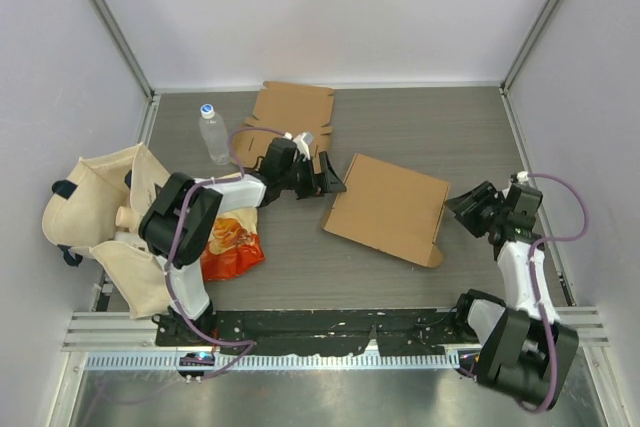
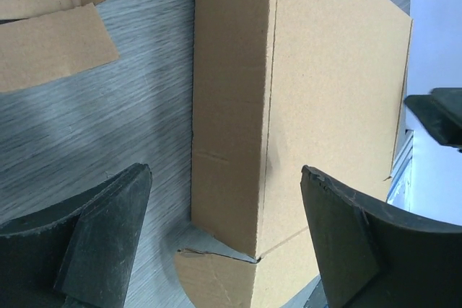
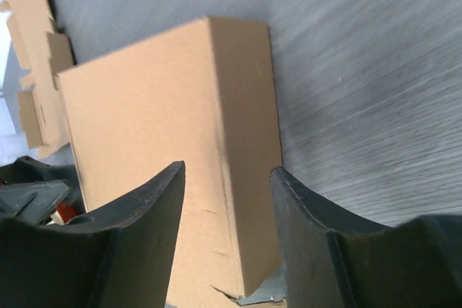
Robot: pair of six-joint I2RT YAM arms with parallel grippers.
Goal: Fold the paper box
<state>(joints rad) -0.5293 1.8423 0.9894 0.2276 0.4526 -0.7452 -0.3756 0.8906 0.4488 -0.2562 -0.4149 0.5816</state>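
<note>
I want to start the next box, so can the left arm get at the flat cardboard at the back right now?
Probably yes. The flat cardboard lies just behind the left gripper, whose jaws stand open and empty; the bottle stands clear to its left.

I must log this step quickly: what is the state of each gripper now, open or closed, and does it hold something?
Left gripper: open, holding nothing; the paper box lies just ahead.
Right gripper: open, holding nothing.

Table [image 1: 400, 137] with box [image 1: 388, 207], bottle [image 1: 212, 133], snack bag [image 1: 232, 245]
</note>
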